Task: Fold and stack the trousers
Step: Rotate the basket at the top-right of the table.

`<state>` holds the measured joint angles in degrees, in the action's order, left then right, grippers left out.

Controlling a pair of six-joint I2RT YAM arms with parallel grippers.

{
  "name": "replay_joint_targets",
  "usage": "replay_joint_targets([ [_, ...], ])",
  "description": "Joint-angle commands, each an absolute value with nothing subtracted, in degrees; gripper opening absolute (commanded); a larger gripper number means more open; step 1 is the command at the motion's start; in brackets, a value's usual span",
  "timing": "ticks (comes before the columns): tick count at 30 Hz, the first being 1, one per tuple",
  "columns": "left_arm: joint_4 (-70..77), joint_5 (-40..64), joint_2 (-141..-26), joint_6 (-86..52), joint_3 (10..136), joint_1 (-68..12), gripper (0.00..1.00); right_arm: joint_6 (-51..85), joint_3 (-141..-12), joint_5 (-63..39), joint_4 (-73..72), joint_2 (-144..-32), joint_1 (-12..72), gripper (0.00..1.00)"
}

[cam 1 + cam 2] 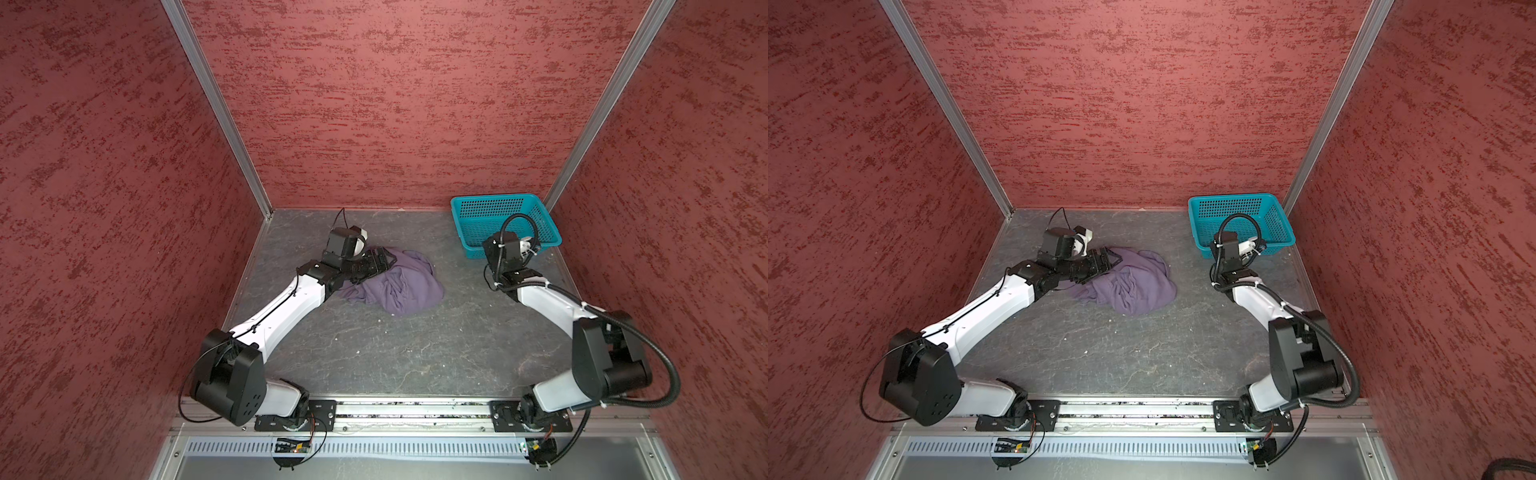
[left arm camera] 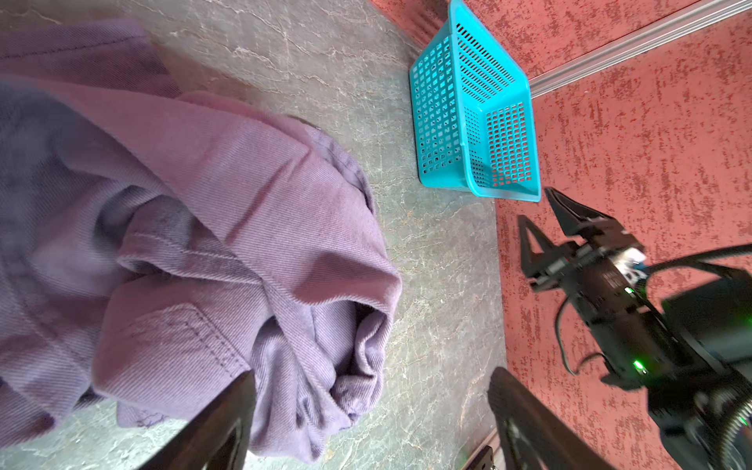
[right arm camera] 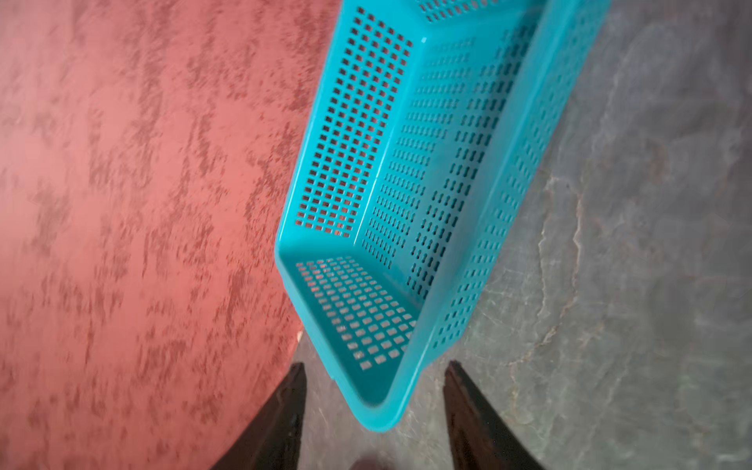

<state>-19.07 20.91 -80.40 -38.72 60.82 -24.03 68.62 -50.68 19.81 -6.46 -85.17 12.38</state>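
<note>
The dusty-purple trousers (image 1: pixel 399 286) (image 1: pixel 1133 282) lie in a crumpled heap on the grey table, left of centre. In the left wrist view the trousers (image 2: pixel 203 224) show a stitched pocket and folds. My left gripper (image 1: pixel 376 262) (image 1: pixel 1104 261) (image 2: pixel 371 378) is open at the heap's far left edge, one finger over the cloth, holding nothing. My right gripper (image 2: pixel 535 205) (image 3: pixel 376 366) is open at the near corner of the teal basket. That corner sits between the spread fingers without being pinched. In both top views the right wrist hides its fingers.
The teal perforated basket (image 1: pixel 457 224) (image 1: pixel 1198 232) (image 2: pixel 431 122) (image 3: pixel 350 142) stands empty at the back right corner, close to the red walls (image 1: pixel 395 104). Red walls enclose the table on three sides. A metal rail (image 1: pixel 415 409) runs along the front edge.
</note>
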Motion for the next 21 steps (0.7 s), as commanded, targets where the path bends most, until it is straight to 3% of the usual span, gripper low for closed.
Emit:
replay_joint_targets([
  [1,-20.34,20.0,-81.37,-37.18,63.13,-24.58,0.89,57.14,-46.73,16.39,-6.25,-81.29,13.49,0.36],
  [3,-20.67,19.93,-81.87,-37.18,63.71,-24.61,0.89,54.91,-43.97,15.82,-5.5,-79.46,13.61,0.09],
  [4,-20.74,19.95,-81.91,-37.27,63.88,-24.56,0.89,53.77,-42.44,15.95,-5.41,-78.7,13.62,0.01],
  [9,-21.27,18.9,-81.13,-37.09,63.86,-24.7,0.86,48.64,-39.65,13.67,-7.61,-80.43,13.5,0.0],
  [21,-25.03,14.78,-74.12,-37.19,59.22,-23.74,0.85,45.81,-57.52,5.89,-6.41,-102.14,11.53,0.0],
])
